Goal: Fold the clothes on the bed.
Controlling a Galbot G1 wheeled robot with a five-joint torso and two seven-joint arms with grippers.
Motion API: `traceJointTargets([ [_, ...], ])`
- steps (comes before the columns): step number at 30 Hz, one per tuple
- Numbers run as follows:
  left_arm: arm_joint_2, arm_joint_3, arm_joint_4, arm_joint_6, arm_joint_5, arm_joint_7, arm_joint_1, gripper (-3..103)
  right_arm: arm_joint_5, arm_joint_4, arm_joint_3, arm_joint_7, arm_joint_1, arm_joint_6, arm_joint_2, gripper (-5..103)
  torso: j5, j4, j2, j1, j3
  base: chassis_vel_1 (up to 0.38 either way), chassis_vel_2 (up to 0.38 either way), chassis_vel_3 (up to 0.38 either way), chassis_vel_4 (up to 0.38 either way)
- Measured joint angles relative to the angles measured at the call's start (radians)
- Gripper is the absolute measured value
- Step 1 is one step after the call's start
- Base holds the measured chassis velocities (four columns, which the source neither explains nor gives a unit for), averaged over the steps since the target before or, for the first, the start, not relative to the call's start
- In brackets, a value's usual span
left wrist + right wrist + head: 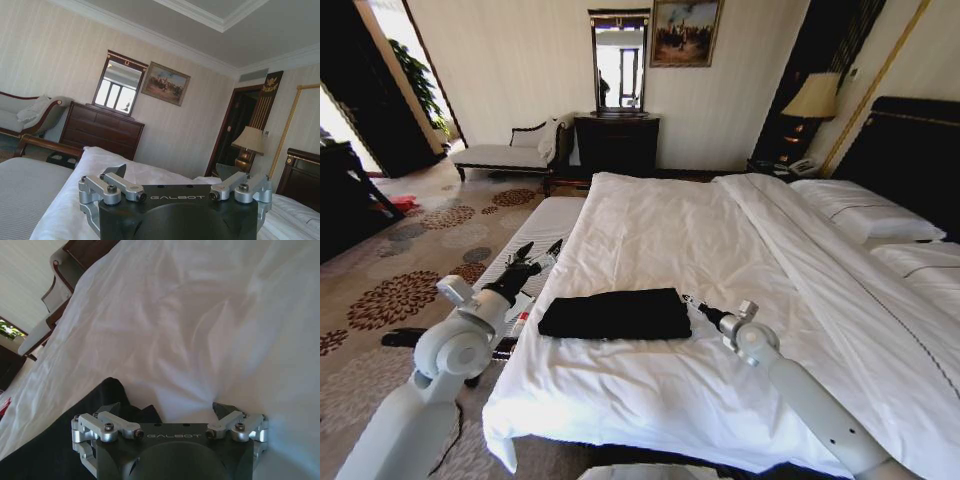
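The clothes are one black T-shirt, lying folded into a flat rectangle near the front edge of the bed, on its white duvet. My left gripper is open and hovers off the bed's left side, a little beyond the shirt's left end. In the left wrist view the left gripper points across the bed toward the far wall. My right gripper is open just past the shirt's right end. In the right wrist view the right gripper hangs over white duvet, with the T-shirt at one side.
A pale bench stands against the bed's left side, under my left arm. Pillows and a dark headboard are at the right. A chaise, a dresser with a mirror and a lamp line the far wall. Patterned carpet lies to the left.
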State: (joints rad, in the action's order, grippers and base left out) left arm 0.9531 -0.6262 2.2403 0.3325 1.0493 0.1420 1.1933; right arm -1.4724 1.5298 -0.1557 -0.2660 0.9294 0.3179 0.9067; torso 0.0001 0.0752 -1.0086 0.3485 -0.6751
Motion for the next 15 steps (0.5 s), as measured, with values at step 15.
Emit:
traceJointTargets([
  [15,0.025,-0.005,0.008,0.010,-0.013,0.028,0.021,100,-0.007,0.078,0.006,0.006,0.050,-0.005,0.019,100,-0.0003,0.0001,0.000,0.000,0.000,0.000,0.000,0.000,0.000],
])
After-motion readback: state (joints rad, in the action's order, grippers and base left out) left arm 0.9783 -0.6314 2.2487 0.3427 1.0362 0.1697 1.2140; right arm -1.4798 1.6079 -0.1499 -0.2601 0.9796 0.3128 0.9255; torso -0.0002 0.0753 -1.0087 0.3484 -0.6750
